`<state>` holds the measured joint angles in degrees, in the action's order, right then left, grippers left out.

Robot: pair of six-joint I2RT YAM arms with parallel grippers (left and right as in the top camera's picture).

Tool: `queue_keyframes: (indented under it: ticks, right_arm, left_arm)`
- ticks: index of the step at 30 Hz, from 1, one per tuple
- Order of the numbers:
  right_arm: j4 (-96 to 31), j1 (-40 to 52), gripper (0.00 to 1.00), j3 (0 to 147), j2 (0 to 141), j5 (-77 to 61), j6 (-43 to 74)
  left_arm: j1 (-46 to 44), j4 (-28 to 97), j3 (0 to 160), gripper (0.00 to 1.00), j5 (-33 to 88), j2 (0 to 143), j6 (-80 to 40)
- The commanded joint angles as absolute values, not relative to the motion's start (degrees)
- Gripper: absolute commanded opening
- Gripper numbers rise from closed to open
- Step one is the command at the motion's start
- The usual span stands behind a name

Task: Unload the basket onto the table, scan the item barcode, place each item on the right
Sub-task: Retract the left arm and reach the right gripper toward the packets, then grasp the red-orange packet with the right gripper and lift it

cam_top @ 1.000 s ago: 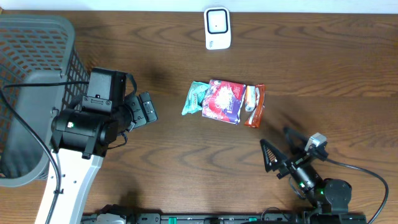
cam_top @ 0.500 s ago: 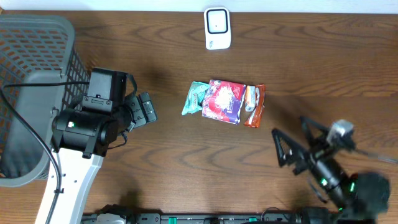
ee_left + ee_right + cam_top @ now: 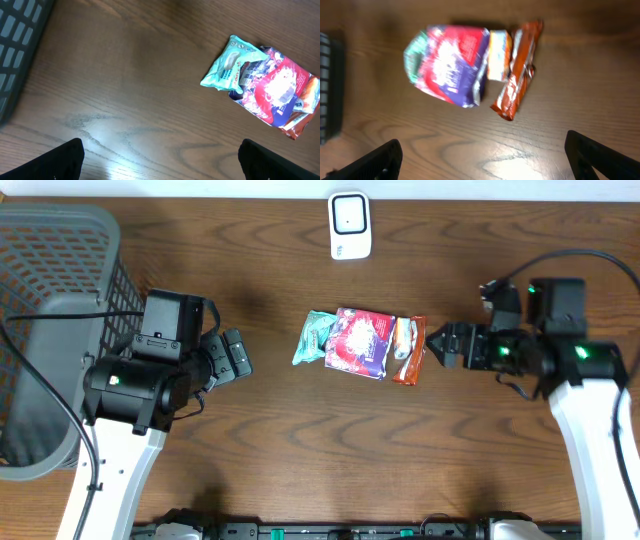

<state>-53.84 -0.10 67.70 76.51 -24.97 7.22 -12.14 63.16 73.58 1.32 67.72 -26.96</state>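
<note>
My right gripper (image 3: 437, 346) arrives beside the packets (image 3: 362, 343)
Swung in from the near edge, jaws spread and empty; next I grasp one for the scanner (image 3: 349, 225)

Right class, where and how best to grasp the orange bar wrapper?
Pinch the orange bar wrapper across its narrow width at the near end, from above on the right claw side: it lies flat, its far part adjoins the small white-and-orange packet.

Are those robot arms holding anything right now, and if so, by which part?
Nothing is held. Both pairs of jaws stand open and empty; the four crinkly snack packets lie free on the brown wooden table.
</note>
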Motion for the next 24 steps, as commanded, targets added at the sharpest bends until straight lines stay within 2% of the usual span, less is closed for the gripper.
queue_keyframes:
  ticks: [1,8,17,23,24]
  right_arm:
    - [-52.1,-0.3,0.99,68.8,85.3,-25.0,5.7]
    - [-46.9,-0.3,0.99,68.8,98.1,-27.4,5.7]
    - [-40.9,-0.3,0.98,68.8,105.0,-26.9,8.8]
    - [-38.8,-0.4,0.51,68.8,105.4,-22.6,11.7]
    - [-38.4,-0.3,0.47,68.8,105.4,-21.5,12.0]
  left_arm:
    - [-11.9,63.4,73.3,0.98,0.8,67.8,-26.6]
    - [-11.9,63.4,73.3,0.98,0.8,67.8,-26.6]
    - [-11.9,63.4,73.3,0.98,0.8,67.8,-26.6]
    - [-11.9,63.4,73.3,0.98,0.8,67.8,-26.6]
    - [-11.9,63.4,73.3,0.98,0.8,67.8,-26.6]
